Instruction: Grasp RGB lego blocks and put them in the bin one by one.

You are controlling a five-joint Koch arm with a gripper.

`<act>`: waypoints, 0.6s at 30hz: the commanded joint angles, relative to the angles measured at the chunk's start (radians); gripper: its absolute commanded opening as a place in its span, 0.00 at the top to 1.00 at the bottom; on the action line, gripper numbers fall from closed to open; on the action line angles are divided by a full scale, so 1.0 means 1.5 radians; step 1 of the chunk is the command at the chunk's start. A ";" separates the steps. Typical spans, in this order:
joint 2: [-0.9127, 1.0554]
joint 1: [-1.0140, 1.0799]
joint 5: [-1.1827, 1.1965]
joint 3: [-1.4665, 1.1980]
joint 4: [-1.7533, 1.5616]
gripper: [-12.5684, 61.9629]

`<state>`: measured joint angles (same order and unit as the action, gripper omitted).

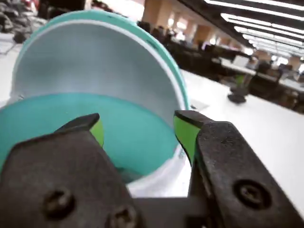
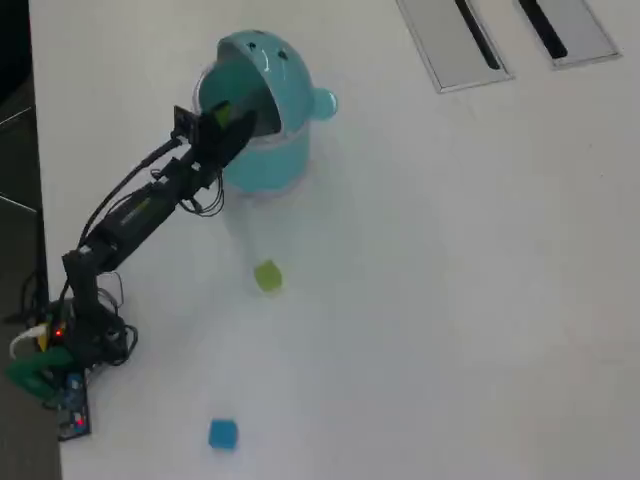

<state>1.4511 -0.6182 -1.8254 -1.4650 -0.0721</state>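
The teal bin (image 2: 275, 150) stands at the back of the white table, its domed lid swung open. My gripper (image 2: 235, 115) hovers over the bin's mouth. In the wrist view the gripper (image 1: 137, 126) is open and empty, with green pads (image 1: 184, 135) on black jaws, and the bin's teal inside (image 1: 133, 128) shows between them. The yellow-green block (image 2: 267, 276) lies on the table in front of the bin. The blue block (image 2: 223, 434) lies near the front edge. The red block is out of view.
Two flat grey slotted panels (image 2: 460, 45) are set into the table at the back right. The arm's base (image 2: 70, 340) with cables sits at the table's left edge. White table (image 2: 450, 300) spreads to the right.
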 commanded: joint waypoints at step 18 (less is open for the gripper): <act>0.322 0.263 0.072 -0.316 0.200 0.47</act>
<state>1.8914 -0.2485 -1.7227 -1.9773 0.2209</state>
